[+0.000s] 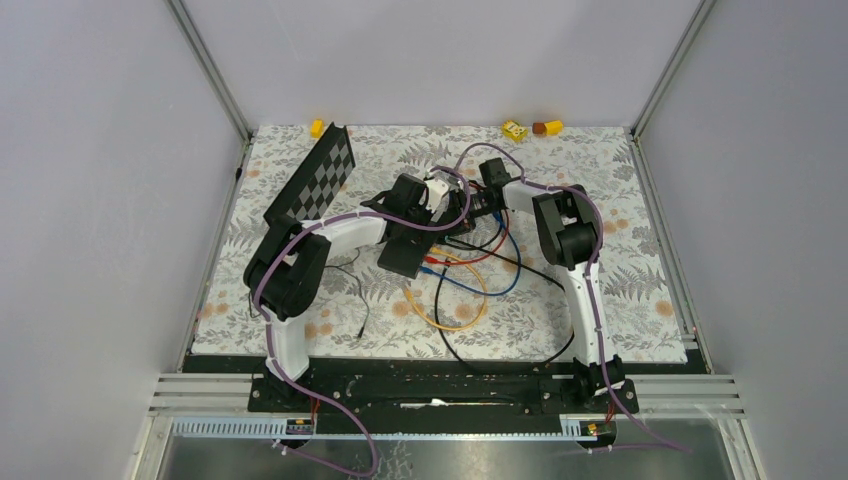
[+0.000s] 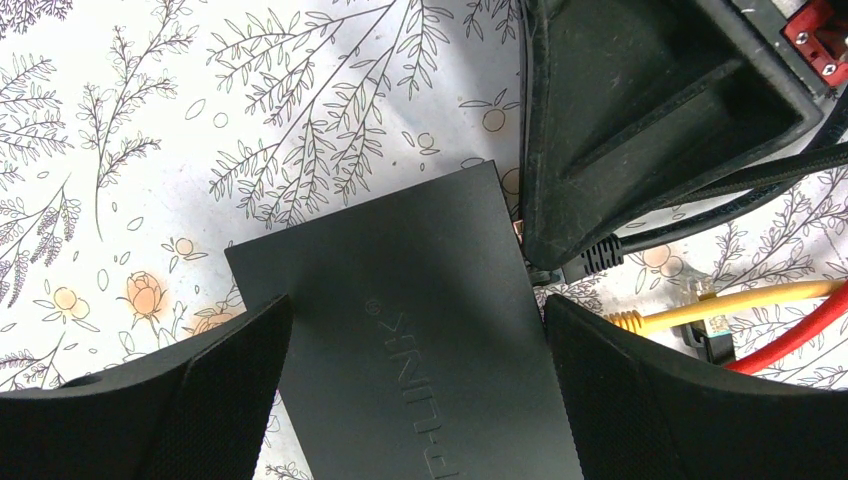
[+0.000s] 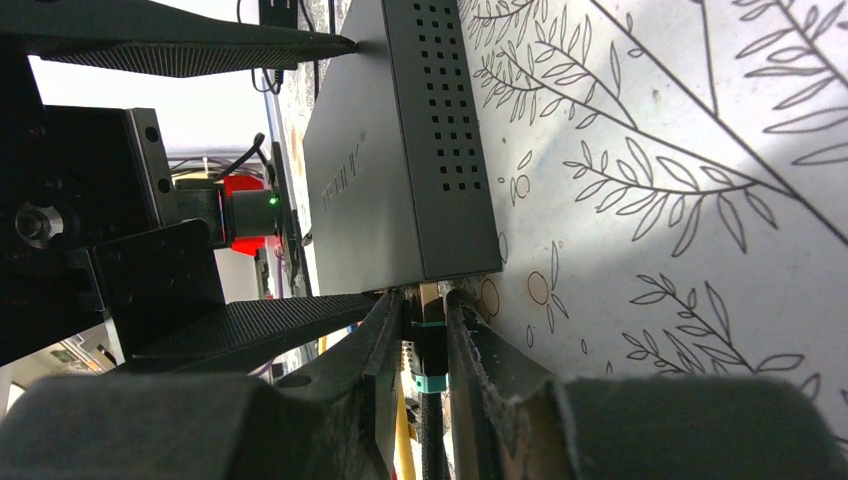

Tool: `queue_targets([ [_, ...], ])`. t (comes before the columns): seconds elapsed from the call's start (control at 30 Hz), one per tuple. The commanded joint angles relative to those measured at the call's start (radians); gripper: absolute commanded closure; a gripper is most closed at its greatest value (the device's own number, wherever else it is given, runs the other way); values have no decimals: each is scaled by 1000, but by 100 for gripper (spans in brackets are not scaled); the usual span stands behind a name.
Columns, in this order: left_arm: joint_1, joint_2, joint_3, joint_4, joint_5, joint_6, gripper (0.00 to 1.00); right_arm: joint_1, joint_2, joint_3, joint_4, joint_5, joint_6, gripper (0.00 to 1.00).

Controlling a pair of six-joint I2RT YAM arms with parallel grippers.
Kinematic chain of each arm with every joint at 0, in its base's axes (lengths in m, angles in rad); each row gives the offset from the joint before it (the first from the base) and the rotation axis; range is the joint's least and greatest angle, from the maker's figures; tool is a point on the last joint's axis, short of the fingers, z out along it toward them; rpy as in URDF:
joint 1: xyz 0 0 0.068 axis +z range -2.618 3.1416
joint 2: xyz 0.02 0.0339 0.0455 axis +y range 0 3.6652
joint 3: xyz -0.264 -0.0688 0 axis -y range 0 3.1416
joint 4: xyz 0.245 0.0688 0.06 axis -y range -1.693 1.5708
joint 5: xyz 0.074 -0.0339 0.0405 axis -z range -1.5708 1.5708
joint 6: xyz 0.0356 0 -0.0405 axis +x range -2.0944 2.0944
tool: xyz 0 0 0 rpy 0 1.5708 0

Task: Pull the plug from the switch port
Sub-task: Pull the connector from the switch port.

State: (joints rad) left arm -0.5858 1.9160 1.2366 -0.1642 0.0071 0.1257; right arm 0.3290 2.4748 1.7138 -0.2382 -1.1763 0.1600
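Your table (image 1: 620,290) carried a flowered cloth, and both arms met near its middle, a little toward the far edge. Your left arm (image 1: 300,260) came in from the near-left and your right arm (image 1: 570,235) from the right edge. A chequered board (image 1: 320,180) leaned by the far-left corner, well apart from the work.

The switch (image 2: 420,340) lay flat near the table's middle. Your left gripper (image 2: 418,305) was wide open across it, one finger to each side.

Loose loops of yellow cable (image 2: 740,300) and red cable (image 2: 800,335) lay on the cloth just beside the switch, toward the near edge.

Your right gripper (image 3: 425,297) was pinched tight on the black plug (image 3: 425,350). The plug's tip sat right at the switch's port edge. You could not tell from these views whether it was seated in the port.
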Motion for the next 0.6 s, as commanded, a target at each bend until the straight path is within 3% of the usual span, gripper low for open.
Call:
queue_targets([
  [0.0,12,-15,-19,0,-24,-2,4,-18,54,34,-112,84,-78,100],
  [0.2,22,-14,-20,0,-40,-6,4,-18,37,21,-100,82,-52,100],
  [0.37,27,-11,-19,2,-47,-12,4,-18,-12,-110,127,77,109,100],
  [0.57,28,-8,-16,0,-44,-13,4,-19,-1,-73,59,89,47,100],
])
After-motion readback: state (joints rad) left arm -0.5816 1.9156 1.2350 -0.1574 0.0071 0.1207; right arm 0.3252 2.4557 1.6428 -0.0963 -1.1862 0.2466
